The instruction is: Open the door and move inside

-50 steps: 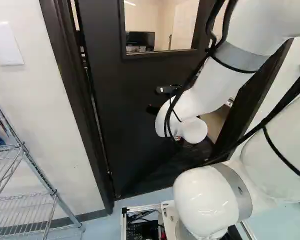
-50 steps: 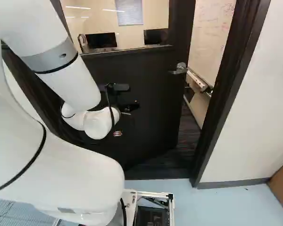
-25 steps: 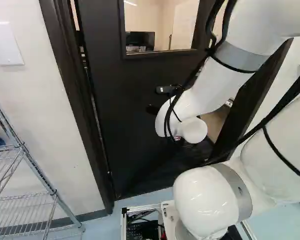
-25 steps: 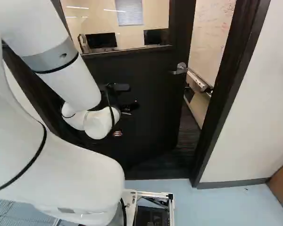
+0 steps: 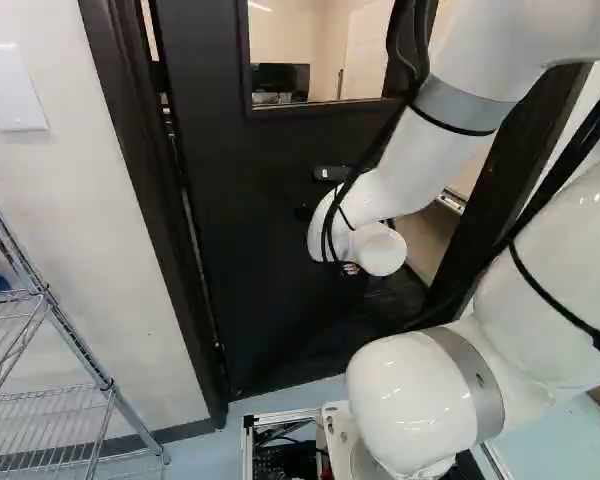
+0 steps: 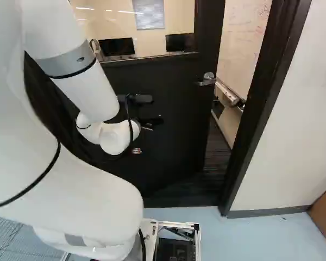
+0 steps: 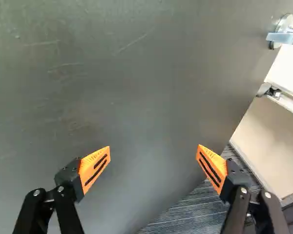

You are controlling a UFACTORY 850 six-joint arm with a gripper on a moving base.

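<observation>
In the right base view my gripper point(image 6: 151, 122) is a dark shape in front of the black door point(image 6: 174, 147). That door stands partly open, swung into the room beyond, with a gap along its handle side. Its silver lever handle point(image 6: 207, 79) is to the right of the gripper. In the wrist view the gripper point(image 7: 154, 158) has its orange-padded fingers wide apart, nothing between them, facing the door's surface point(image 7: 136, 87). The handle point(image 7: 282, 33) shows far ahead and off to one side. Whether the fingertips touch the door cannot be told.
The dark door frame point(image 6: 261, 103) borders the opening on the right, with dark carpet point(image 6: 217, 155) beyond. A whiteboard point(image 6: 244, 38) with a tray stands inside. A wire shelf point(image 5: 50, 390) is by the left wall, and a brown box point(image 6: 325, 212) stands at the right.
My arm has shifted slightly: its wrist is a little left and up in the left base view, and slightly right in the right base view. Base and door look unmoved.
</observation>
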